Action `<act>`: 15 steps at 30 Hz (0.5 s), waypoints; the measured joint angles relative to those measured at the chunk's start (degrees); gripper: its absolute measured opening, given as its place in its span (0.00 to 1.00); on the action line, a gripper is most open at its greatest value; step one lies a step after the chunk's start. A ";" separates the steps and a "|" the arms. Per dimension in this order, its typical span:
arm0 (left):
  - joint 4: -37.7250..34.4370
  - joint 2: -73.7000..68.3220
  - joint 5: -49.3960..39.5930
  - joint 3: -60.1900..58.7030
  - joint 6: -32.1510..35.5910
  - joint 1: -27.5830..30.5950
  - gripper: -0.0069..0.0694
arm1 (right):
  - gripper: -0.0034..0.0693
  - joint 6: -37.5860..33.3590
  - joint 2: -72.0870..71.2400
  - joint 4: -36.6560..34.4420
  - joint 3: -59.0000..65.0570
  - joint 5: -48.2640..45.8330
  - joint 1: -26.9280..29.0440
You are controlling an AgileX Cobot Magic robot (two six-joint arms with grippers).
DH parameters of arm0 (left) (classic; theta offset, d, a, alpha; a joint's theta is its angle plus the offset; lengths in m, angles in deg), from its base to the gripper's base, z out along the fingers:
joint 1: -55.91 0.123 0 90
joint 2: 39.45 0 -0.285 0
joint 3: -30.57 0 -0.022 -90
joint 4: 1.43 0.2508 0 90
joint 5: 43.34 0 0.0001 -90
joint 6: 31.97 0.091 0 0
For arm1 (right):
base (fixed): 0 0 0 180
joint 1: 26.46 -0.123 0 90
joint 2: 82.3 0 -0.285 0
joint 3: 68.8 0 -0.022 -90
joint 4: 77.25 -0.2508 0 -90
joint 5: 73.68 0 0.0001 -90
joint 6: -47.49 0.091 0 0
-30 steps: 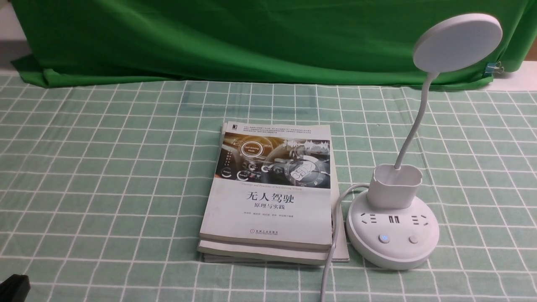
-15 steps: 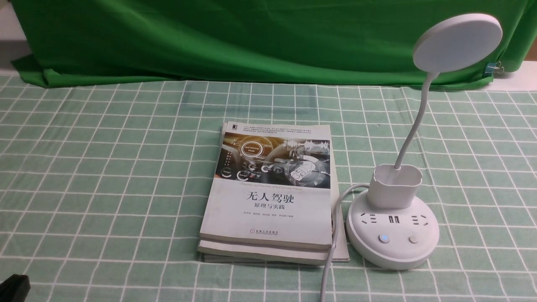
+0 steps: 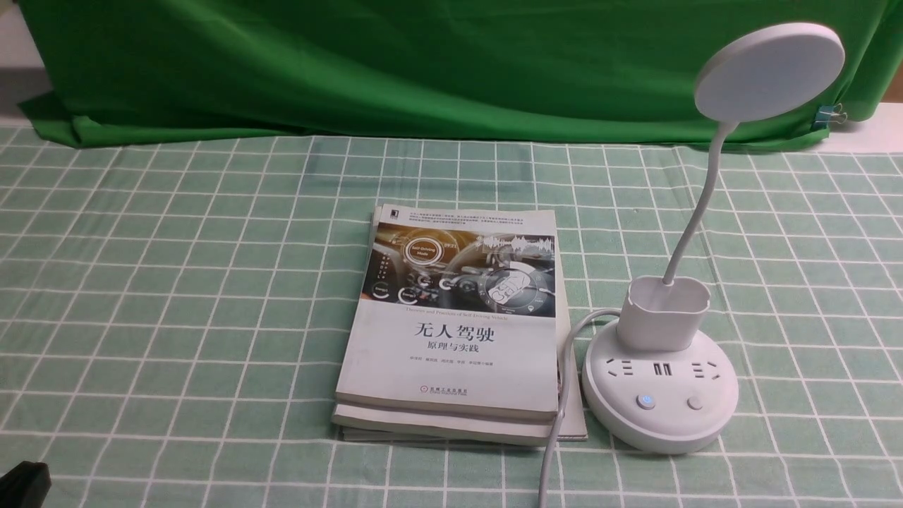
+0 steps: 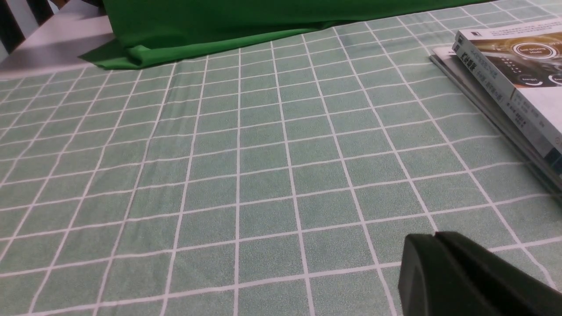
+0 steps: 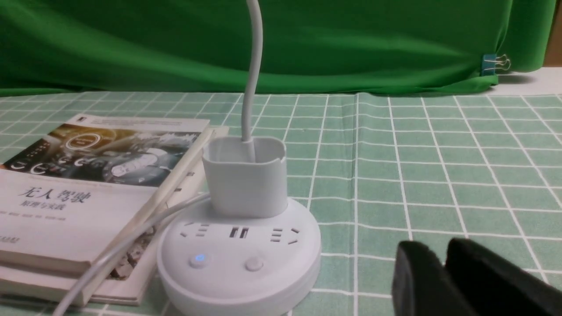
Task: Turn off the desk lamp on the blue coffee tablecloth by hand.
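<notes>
The white desk lamp (image 3: 659,395) stands on the blue coffee tablecloth (image 3: 176,282) at the front right, its disc head (image 3: 769,70) raised on the bent neck. The base's left button (image 3: 645,401) glows blue; the right button (image 3: 695,403) is unlit. In the right wrist view the lamp base (image 5: 239,250) is close, and my right gripper (image 5: 439,250) hangs empty beside it, apart from it, jaws almost together. My left gripper (image 4: 436,235) is shut and empty over bare cloth, and shows at the front view's near left corner (image 3: 21,483).
A stack of books (image 3: 451,331) lies just left of the lamp base. The lamp's white cable (image 3: 557,437) runs along the books' right edge toward me. A dark green draped cloth (image 3: 353,70) closes off the back, with a binder clip (image 3: 832,113) at its right end.
</notes>
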 joint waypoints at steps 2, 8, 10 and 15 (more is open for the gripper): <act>0.00 0.00 0.00 0.00 0.00 0.00 0.09 | 0.20 0.00 0.00 0.00 0.00 0.00 0.00; 0.00 0.00 0.00 0.00 0.00 0.00 0.09 | 0.23 -0.06 0.00 0.05 0.00 -0.06 0.00; 0.00 0.00 0.00 0.00 0.00 0.00 0.09 | 0.24 -0.06 0.00 0.05 0.00 -0.06 0.00; 0.00 0.00 0.00 0.00 0.00 0.00 0.09 | 0.25 -0.06 0.00 0.05 0.00 -0.06 0.00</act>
